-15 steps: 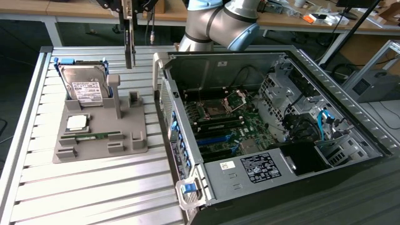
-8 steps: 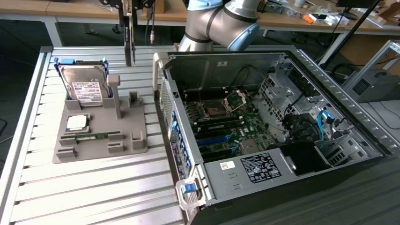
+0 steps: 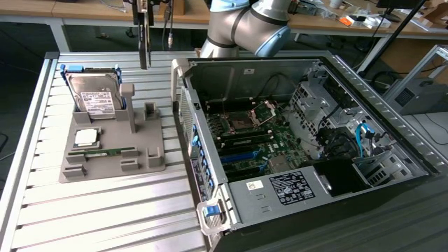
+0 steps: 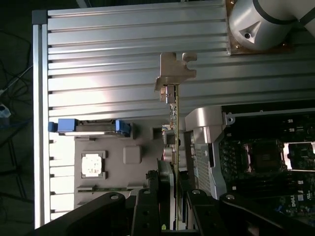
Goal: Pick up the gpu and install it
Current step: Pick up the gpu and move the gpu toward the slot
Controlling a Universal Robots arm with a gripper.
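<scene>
Dark gpu [image 3: 145,42] clamped edge-on between gripper [image 4: 173,196] fingers; hanging upright in air over slatted table [image 3: 105,210], clear of grey tray [image 3: 112,163] holding drive [image 3: 94,97], beside open case [image 3: 280,131].

We find the gpu [image 3: 145,37] and the arm [image 3: 246,26] cut off by the exterior view's top edge, and the drive [image 3: 94,94] label too small to read.

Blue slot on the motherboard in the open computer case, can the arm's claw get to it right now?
Probably yes: the grey metal computer case lies with its side open, leaving the blue slot uncovered. The claw, shut on the thin dark graphics card, hangs outside it.
</scene>
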